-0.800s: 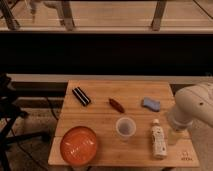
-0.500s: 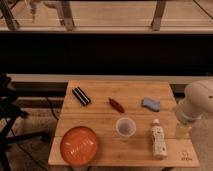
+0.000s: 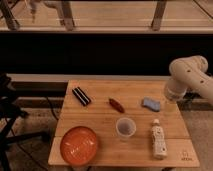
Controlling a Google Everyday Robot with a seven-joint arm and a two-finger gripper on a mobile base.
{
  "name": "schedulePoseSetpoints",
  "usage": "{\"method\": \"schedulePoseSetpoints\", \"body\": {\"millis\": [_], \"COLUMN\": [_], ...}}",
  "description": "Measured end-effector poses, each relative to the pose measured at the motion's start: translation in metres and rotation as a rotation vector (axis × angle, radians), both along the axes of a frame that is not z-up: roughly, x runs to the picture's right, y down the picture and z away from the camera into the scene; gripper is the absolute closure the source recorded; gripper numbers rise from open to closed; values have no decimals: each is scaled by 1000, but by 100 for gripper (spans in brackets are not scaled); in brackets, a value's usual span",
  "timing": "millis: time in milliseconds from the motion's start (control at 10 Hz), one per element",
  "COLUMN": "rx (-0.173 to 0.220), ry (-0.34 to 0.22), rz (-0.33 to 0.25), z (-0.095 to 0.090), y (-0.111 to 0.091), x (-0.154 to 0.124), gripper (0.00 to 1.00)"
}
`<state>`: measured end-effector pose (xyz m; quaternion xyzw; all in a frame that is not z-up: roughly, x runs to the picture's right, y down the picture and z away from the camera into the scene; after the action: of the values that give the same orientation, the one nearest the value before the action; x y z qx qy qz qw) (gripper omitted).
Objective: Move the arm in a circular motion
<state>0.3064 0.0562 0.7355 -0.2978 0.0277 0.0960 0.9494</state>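
The arm (image 3: 187,75) is glossy white with thick rounded segments and a bulbous joint. It stands at the right edge of the camera view, over the table's far right corner. One rounded end (image 3: 175,93) points down beside the blue sponge (image 3: 151,104). The gripper itself shows only faintly, pale and see-through, below that rounded end. Nothing is seen held.
A wooden table (image 3: 100,115) bears a black bar (image 3: 81,96), a small red object (image 3: 116,104), a pale cup (image 3: 125,127), a white bottle (image 3: 158,140) lying down and an orange bowl (image 3: 79,145). A dark stand (image 3: 7,112) is at the left. A railing (image 3: 100,27) runs behind.
The arm has swung from beside the table's right edge back toward the far right corner. The things on the table have not moved.
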Motion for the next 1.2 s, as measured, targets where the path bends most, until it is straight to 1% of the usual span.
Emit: {"method": "schedulePoseSetpoints", "body": {"millis": [100,200,300,400,500,600,700,800,900,1100,1200], "rx": [36,92,112,125,132,125,114,96,84,46,22], "ry": [-20,-60,-87,-108,-134,-159,-178,-202,-230,-277,-284], "rz": [10,22,24,13,-6,-37,-63,-98,-144,-227,-277], "z": [6,16,21,26,31,37,40,42,40,22,6], "y": [-11,-30,-38,-45,-49,-50,-49,-46,-42,-24,-5], "x": [-11,-36,-55,-74,-100,-127,-146,-169,-188,-211,-215], "gripper": [20,20,20,20,20,20,20,20,20,20,20]}}
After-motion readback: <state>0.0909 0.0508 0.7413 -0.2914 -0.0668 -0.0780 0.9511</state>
